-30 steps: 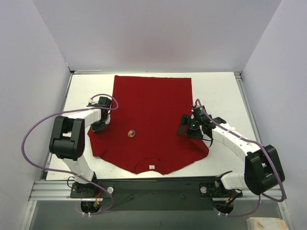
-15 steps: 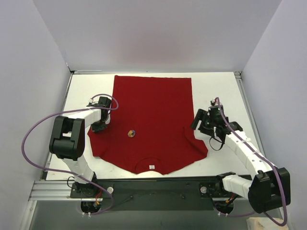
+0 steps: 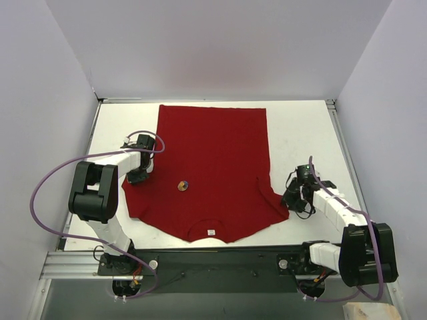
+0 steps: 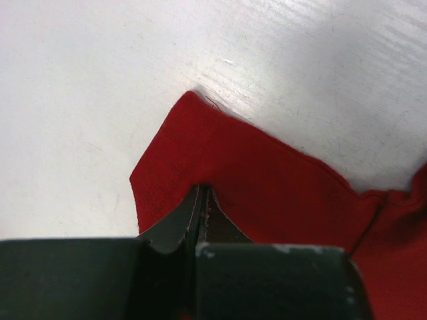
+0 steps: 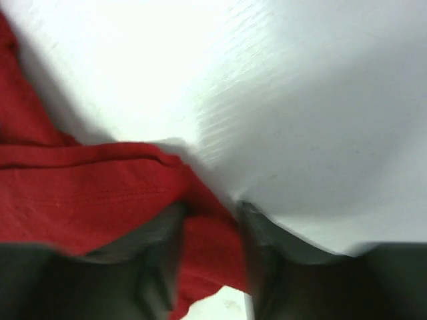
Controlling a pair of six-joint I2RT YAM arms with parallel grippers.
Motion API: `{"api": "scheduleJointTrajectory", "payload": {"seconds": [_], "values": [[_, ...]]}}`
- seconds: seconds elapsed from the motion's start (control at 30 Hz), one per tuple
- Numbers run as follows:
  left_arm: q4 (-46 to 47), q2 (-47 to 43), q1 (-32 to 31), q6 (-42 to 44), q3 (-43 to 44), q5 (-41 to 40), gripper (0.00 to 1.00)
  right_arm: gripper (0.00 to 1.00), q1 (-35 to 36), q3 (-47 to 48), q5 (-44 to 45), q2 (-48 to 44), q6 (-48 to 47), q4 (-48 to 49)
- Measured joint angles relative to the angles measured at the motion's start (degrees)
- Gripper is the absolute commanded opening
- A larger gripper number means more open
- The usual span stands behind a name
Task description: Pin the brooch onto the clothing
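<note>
Deep-red clothing point(image 3: 213, 153) is lying flat on the white table point(image 3: 303, 130), with its hem toward the far wall, its collar toward the arms, and bare tabletop flanking both sides. The brooch point(image 3: 183, 185) is sitting on the chest, between the grippers. The left gripper point(image 3: 138, 176) is pinching the left sleeve edge, fingers pressed together. The right gripper point(image 3: 291, 200) is straddling the right sleeve corner, fingers spread.

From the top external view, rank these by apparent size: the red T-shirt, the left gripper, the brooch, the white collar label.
1. T-shirt, by far the largest.
2. left gripper.
3. brooch and collar label: both are tiny specks, too alike to rank.
</note>
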Motion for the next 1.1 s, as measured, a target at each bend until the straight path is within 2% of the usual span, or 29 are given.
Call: {"api": "scheduleJointTrajectory", "payload": {"seconds": [0.1, 0.2, 0.37, 0.57, 0.73, 0.9, 0.93, 0.97, 1.03, 1.07, 1.1], "values": [[0.00, 0.00, 0.00, 0.02, 0.00, 0.02, 0.00, 0.03, -1.42, -0.87, -0.22, -0.13, 0.31, 0.52], [0.02, 0.00, 0.00, 0.02, 0.00, 0.00, 0.00, 0.00, -2.64, -0.98, -1.44, 0.28, 0.74, 1.22], [0.02, 0.00, -0.13, 0.04, 0.00, 0.00, 0.00, 0.00, -3.80, -1.88, -1.97, -1.49, 1.40, 1.70], [0.00, 0.02, -0.20, 0.02, 0.00, 0.00, 0.00, 0.00, -6.01, -2.64, 1.46, -12.15, 2.14, -0.24], [0.00, 0.02, -0.20, 0.02, 0.00, 0.00, 0.00, 0.00, -10.45, -3.87, 4.81, -17.92, 3.10, -1.09], [0.00, 0.02, -0.20, 0.02, 0.00, -0.02, 0.00, 0.04, -14.16, -7.04, 5.77, -22.73, 4.61, -2.56], [0.00, 0.02, -0.20, 0.02, 0.00, 0.00, 0.00, 0.09, -14.69, -7.41, 5.86, -23.37, 4.83, -2.84], [0.00, 0.02, -0.22, 0.02, 0.00, 0.00, 0.00, 0.23, -15.06, -7.54, 5.90, -23.74, 5.01, -3.17], [0.00, 0.02, -0.22, 0.00, 0.00, 0.00, 0.00, 0.40, -15.39, -7.58, 5.95, -23.82, 5.53, -3.21], [-0.02, 0.02, -0.24, 0.00, 0.00, 0.00, 0.00, 0.59, -15.41, -7.58, 6.08, -23.82, 5.55, -3.26], [-0.02, 0.02, -0.26, 0.00, 0.00, 0.00, 0.00, 0.63, -15.41, -7.58, 6.01, -23.82, 5.73, -3.30]]}}
